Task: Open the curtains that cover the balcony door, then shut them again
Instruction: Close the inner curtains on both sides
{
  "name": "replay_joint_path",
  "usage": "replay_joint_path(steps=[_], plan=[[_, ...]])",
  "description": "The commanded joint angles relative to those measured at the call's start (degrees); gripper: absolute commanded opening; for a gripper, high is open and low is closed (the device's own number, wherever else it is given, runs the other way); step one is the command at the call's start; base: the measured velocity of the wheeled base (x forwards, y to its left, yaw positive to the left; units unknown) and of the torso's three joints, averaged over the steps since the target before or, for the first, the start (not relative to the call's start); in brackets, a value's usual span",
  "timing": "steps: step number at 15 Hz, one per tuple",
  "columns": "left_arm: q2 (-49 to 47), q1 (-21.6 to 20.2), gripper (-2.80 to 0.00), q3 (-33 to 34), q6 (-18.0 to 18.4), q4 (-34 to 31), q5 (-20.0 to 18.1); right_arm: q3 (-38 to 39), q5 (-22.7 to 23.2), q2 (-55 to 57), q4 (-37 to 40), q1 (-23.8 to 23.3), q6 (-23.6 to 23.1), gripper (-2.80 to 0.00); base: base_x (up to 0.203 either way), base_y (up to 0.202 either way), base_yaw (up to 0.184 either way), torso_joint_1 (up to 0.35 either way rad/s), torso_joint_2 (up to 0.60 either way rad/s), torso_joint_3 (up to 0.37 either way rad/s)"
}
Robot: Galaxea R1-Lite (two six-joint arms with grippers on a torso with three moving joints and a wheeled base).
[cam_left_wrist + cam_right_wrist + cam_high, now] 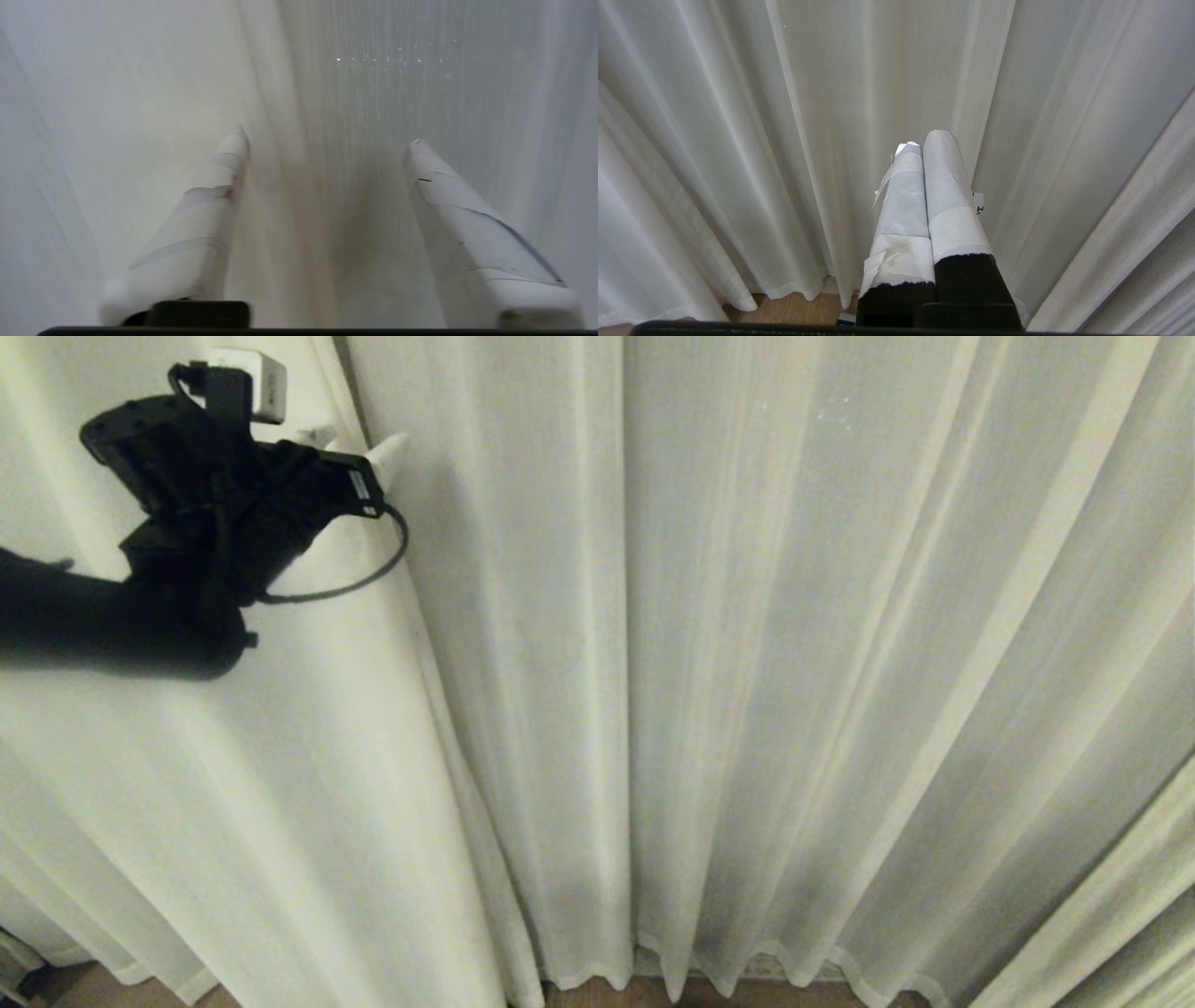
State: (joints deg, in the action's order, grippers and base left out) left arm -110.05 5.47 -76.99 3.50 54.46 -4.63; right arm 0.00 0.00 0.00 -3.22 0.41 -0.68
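Cream-white curtains [747, 663] hang shut across everything ahead of me, pleat after pleat running down to a wavy hem that just meets a strip of wooden floor [644, 994] at six o'clock. No glass or frame of the balcony door shows anywhere; the fabric covers it all. My left gripper [359, 443] is raised at about ten o'clock in the head view, its black wrist and looping cable against the cloth. Its white-taped fingers [219, 186] stand spread apart, released, with a soft fold of curtain lying in the gap between them and nothing pinched. My right gripper [922, 144] points at the curtains lower down, near the hem, its two taped fingers pressed together, clenched on nothing.
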Motion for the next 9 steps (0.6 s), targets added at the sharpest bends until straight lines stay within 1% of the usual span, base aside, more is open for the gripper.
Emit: replay_joint_path(steps=[1, 7, 9], plan=[[4.0, 0.0, 0.00, 3.3, 0.0, 0.3, 0.0, 0.0, 0.0, 0.0, 0.0, 0.0, 0.0, -2.80, 0.000, 0.000, 0.000, 0.000, 0.00, 0.000], [19.7, 0.0, 0.00, 23.4, -0.1, 0.2, 0.0, 0.0, 0.0, 0.0, 0.0, 0.0, 0.0, -2.80, 0.000, 0.000, 0.000, 0.000, 0.00, 0.000], [23.7, 0.0, 0.00, 28.8, -0.1, 0.2, 1.0, 0.0, 0.0, 0.0, 0.0, 0.0, 0.0, -2.80, 0.000, 0.000, 0.000, 0.000, 0.00, 0.000]])
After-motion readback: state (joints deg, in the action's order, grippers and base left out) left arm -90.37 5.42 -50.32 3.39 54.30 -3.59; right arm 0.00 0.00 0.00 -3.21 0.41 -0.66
